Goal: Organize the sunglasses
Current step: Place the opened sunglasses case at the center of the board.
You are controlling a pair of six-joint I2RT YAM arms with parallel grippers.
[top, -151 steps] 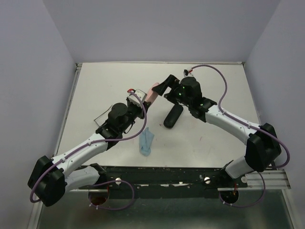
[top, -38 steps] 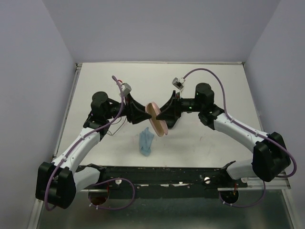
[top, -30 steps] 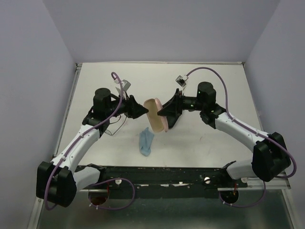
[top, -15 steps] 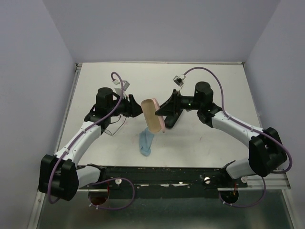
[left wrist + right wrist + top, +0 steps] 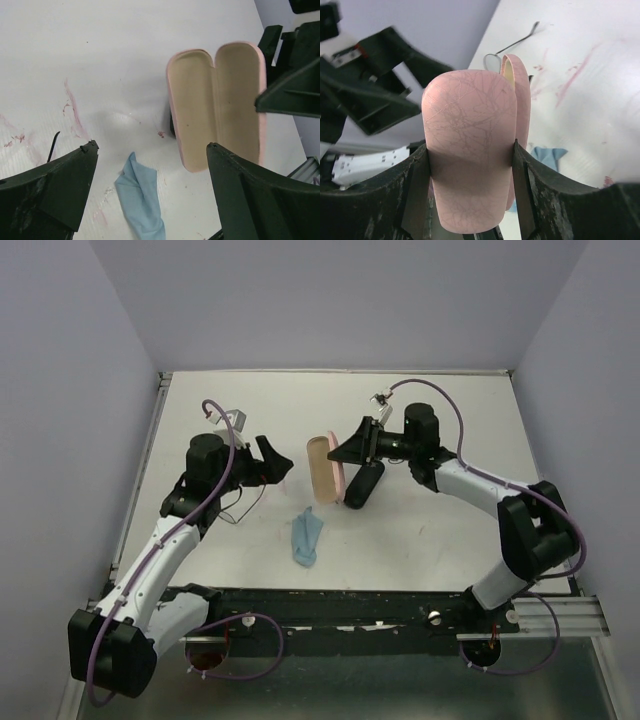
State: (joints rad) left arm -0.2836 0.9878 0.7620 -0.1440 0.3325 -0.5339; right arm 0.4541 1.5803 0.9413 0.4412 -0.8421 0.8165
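Right gripper (image 5: pixel 347 449) clamps one shell of the open pink glasses case (image 5: pixel 322 467) and holds it up off the table. Left gripper (image 5: pixel 150 150) gapes wide just beside it, not touching. The thin-framed sunglasses (image 5: pixel 510 47) lie on the table (image 5: pixel 450 540) beneath the left arm.

Soft, even light falls from above. The white table (image 5: pixel 450 540) is bright without glare, and the shadows under the arms are faint. In the left wrist view the left gripper (image 5: pixel 150 146) is dark and featureless, with a pale shadow left of the case (image 5: pixel 215 105). In the right wrist view the case is sharp, while the left arm behind it is blurred.
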